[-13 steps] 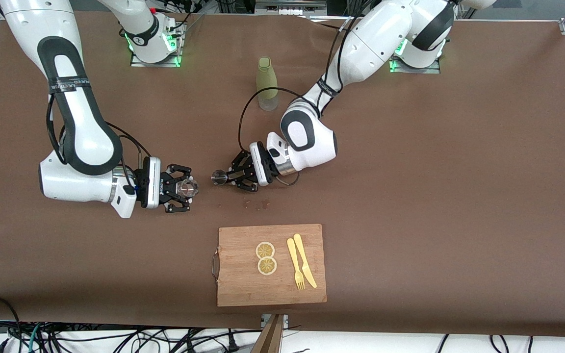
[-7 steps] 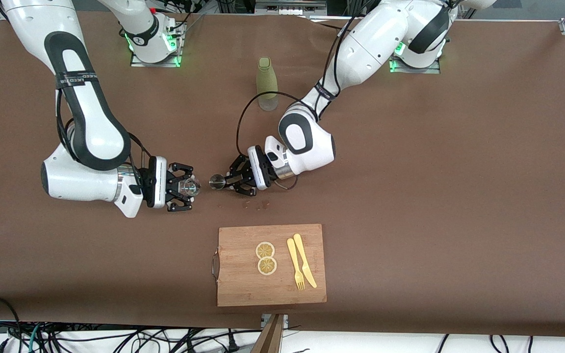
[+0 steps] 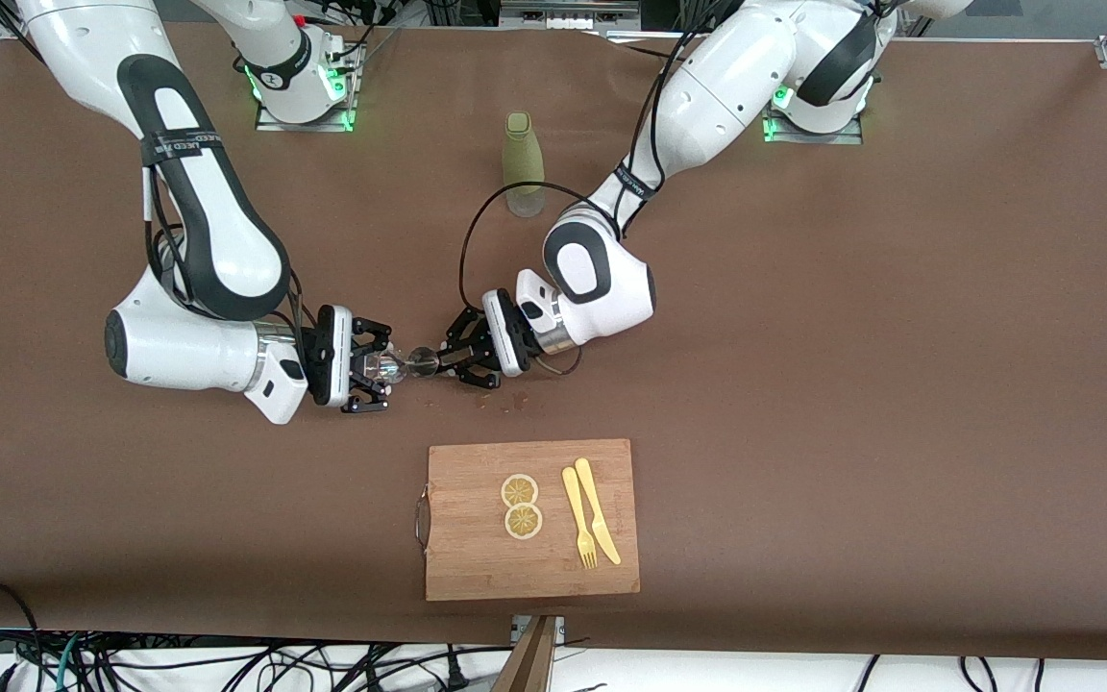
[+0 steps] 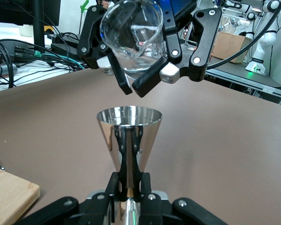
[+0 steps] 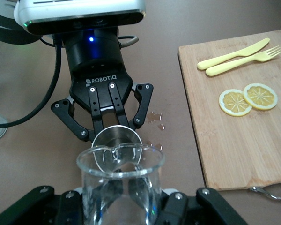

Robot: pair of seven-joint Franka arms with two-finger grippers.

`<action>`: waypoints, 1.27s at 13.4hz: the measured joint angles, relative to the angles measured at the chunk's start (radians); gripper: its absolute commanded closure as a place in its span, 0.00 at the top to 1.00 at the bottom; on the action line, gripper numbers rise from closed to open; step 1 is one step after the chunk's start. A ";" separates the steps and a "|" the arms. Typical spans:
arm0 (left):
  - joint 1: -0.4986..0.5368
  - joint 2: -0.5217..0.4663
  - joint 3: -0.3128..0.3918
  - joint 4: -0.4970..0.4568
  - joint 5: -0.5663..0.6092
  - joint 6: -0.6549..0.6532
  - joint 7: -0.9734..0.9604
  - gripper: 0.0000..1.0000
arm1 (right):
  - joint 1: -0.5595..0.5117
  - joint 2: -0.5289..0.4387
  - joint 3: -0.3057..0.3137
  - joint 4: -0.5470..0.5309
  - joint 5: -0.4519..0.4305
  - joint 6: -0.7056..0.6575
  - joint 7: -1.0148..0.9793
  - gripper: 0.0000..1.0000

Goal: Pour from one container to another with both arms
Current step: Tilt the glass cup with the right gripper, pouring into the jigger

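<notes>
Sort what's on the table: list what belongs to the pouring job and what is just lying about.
In the job:
- jigger, held in the left claw
- glass, held in the right claw, tipped over the jigger in the left wrist view

Lying about:
- green bottle, upright between the arm bases
- cutting board, nearer the camera
- lemon slices, fork and knife on it

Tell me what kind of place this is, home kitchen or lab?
Most likely a robotics lab. Two arms are bolted to a brown-covered table, loose cables trail along its edge, and another robot arm stands at a workbench in the left wrist view.
</notes>
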 measured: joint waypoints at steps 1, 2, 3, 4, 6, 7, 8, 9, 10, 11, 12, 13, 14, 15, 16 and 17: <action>-0.002 0.002 0.001 0.002 0.000 0.000 0.000 0.00 | -0.001 0.000 0.005 0.003 -0.022 0.003 0.014 0.00; -0.003 0.003 0.002 0.003 0.000 0.001 0.000 0.00 | 0.000 0.000 0.013 0.010 -0.049 0.005 0.031 0.00; -0.004 0.004 0.003 0.004 0.000 0.001 0.000 0.00 | 0.000 -0.001 0.021 0.019 -0.080 0.006 0.057 0.00; -0.004 0.004 0.003 0.004 0.000 0.001 0.000 0.00 | 0.000 -0.002 0.027 0.025 -0.103 0.006 0.077 0.00; -0.004 0.005 0.004 0.005 0.000 0.001 0.000 0.00 | 0.000 -0.002 0.035 0.029 -0.123 0.007 0.090 0.00; -0.004 0.005 0.004 0.005 0.000 0.001 -0.001 0.00 | 0.000 -0.002 0.037 0.029 -0.127 0.007 0.091 0.00; -0.004 0.005 0.004 0.006 0.000 0.001 -0.001 0.00 | 0.000 -0.002 0.037 0.029 -0.134 0.007 0.091 0.00; -0.004 0.006 0.004 0.006 0.000 0.001 -0.001 0.00 | 0.000 -0.002 0.037 0.029 -0.146 0.007 0.094 0.00; -0.005 0.006 0.004 0.006 0.000 0.001 -0.001 0.00 | 0.000 -0.002 0.037 0.029 -0.158 0.007 0.100 0.00; -0.005 0.006 0.005 0.008 0.000 0.001 -0.001 0.00 | 0.000 -0.002 0.037 0.029 -0.169 0.008 0.104 0.00; -0.005 0.006 0.004 0.009 0.000 0.001 -0.002 0.00 | 0.000 -0.002 0.037 0.029 -0.179 0.008 0.106 0.00; -0.005 0.006 0.004 0.010 0.000 0.001 -0.002 0.00 | 0.000 -0.002 0.037 0.029 -0.186 0.008 0.108 0.00; -0.005 0.006 0.005 0.011 0.000 0.001 -0.002 0.00 | 0.000 -0.002 0.037 0.029 -0.188 0.008 0.109 0.00; -0.005 0.006 0.005 0.011 0.000 0.001 -0.002 0.00 | 0.000 -0.002 0.037 0.029 -0.192 0.008 0.109 0.00; -0.005 0.006 0.004 0.011 0.000 0.001 -0.002 0.00 | 0.000 -0.002 0.038 0.029 -0.202 0.009 0.111 0.00; -0.005 0.006 0.005 0.011 0.000 0.001 -0.003 0.00 | 0.000 -0.002 0.038 0.029 -0.215 0.012 0.119 0.00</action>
